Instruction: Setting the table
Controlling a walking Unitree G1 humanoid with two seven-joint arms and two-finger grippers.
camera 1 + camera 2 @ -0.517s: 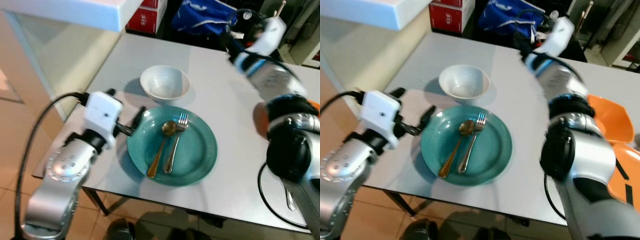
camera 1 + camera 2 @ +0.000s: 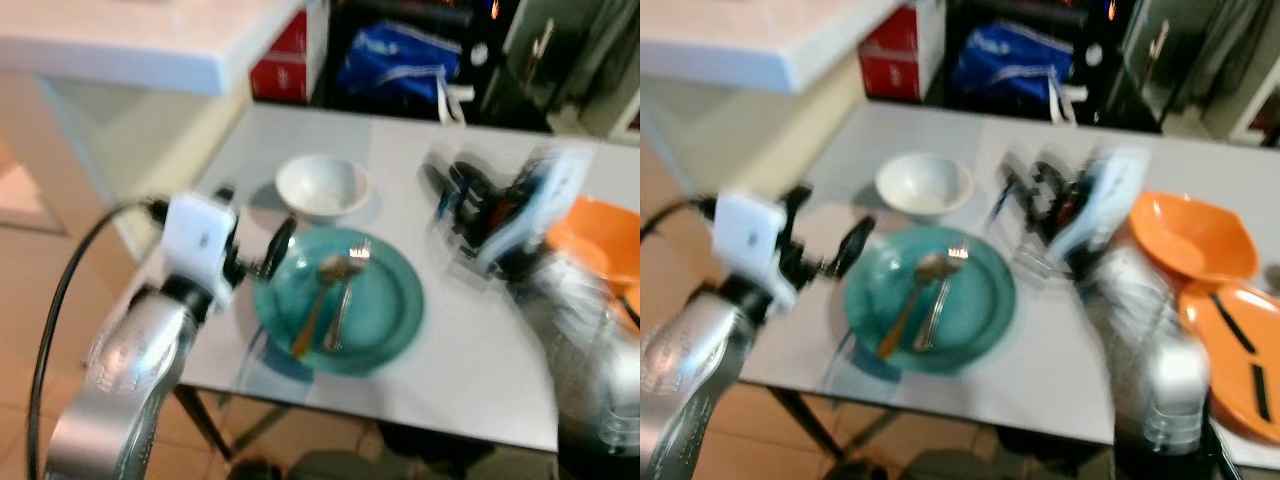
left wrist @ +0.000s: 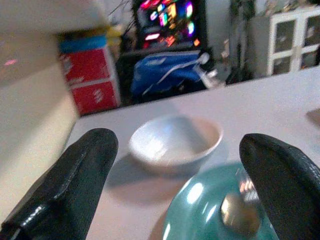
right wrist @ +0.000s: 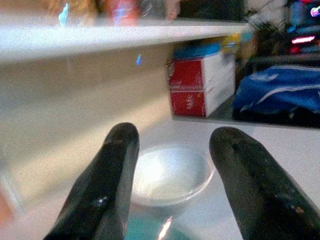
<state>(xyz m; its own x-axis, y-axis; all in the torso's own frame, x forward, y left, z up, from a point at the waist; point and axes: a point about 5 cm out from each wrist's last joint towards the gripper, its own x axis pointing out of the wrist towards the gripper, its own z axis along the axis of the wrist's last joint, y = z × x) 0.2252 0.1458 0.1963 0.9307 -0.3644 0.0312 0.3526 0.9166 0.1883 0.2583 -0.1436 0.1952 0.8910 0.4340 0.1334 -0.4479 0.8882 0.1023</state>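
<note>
While both arms hover over the table, nothing gripped yet. Left gripper spread wide at the teal plate's near-left rim; right gripper, blurred, fingers parted and empty, aimed at the white bowl by the far-left edge. Fork and spoon lying on the plate: thin, stiff, probably slippery, so best pinched mid-handle. Bowl likely fragile.

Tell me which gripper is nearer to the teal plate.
Left. The left gripper hangs open right at the teal plate's left rim, beside the white bowl. The right gripper, blurred, is open above the table off the plate's far right side.
</note>
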